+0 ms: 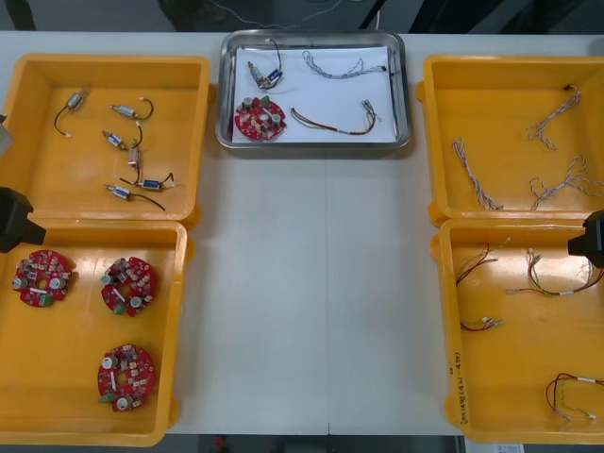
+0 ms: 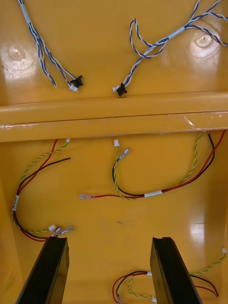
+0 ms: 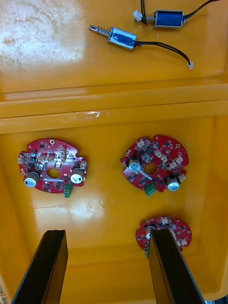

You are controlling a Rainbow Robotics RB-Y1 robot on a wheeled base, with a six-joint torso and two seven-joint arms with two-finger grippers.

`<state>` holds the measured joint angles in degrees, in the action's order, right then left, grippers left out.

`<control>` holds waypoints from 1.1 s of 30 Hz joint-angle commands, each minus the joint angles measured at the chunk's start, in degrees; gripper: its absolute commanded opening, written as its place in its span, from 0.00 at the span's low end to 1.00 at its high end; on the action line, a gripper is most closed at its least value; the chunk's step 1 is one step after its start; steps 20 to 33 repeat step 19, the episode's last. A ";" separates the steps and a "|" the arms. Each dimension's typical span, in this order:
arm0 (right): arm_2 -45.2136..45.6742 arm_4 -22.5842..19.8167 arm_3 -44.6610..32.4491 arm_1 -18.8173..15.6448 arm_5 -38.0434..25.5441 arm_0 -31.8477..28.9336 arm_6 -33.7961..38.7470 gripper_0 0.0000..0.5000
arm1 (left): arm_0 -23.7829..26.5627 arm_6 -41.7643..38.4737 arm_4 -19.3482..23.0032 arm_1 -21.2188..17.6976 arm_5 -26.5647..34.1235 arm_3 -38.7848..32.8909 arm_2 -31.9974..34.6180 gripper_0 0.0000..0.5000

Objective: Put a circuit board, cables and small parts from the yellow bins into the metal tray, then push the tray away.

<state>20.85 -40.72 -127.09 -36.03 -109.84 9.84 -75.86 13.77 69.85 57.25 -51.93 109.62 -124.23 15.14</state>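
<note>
Table [image 1: 311, 283]: carrying the far left bin [image 1: 57, 179], near left bin [image 1: 57, 368], far right bin [image 1: 500, 104] and near right bin [image 1: 510, 377], all yellow.
Metal tray [image 1: 321, 143]: sitting at the far middle of the table between the two far bins, white inside, well apart from both grippers.
Left gripper [image 3: 107, 232]: hovering over the near left bin, fingers [image 3: 47, 266] standing wide apart and gripping nothing.
Right gripper [image 2: 110, 240]: hovering over the near right bin, likewise spread and gripping nothing.
Circuit boards [image 1: 128, 283]: three lying in the near left bin.
Circuit board [image 1: 260, 118]: lying in the tray's near left corner.
Blue and white cables [image 2: 161, 42]: lying in the far right bin.
Red and yellow cables [image 2: 153, 194]: lying in the near right bin.
Tray cables: a blue and white one [image 1: 330, 71] running along the far side, a red and yellow one [image 1: 330, 125] along the near side.
Small metal parts [image 3: 122, 38]: lying in the far left bin.
Tray part [image 1: 257, 74]: lying just beyond the board.
</note>
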 commanded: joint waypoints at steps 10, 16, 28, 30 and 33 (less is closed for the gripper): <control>1.03 1.00 -0.44 -2.03 -0.16 -1.23 1.95 1.00 | -0.67 1.43 -0.38 -2.65 0.38 -0.48 1.48 1.00; 1.03 1.00 -0.44 -2.03 -0.16 -1.23 1.95 1.00 | -0.67 1.43 -0.38 -2.65 0.38 -0.48 1.48 1.00; 1.03 1.00 -0.44 -2.03 -0.16 -1.23 1.95 1.00 | -0.67 1.43 -0.38 -2.65 0.38 -0.48 1.48 1.00; 1.03 1.00 -0.44 -2.03 -0.16 -1.23 1.95 1.00 | -0.67 1.43 -0.38 -2.65 0.38 -0.48 1.48 1.00; 1.03 1.00 -0.44 -2.03 -0.16 -1.23 1.95 1.00 | -0.67 1.43 -0.38 -2.65 0.38 -0.48 1.48 1.00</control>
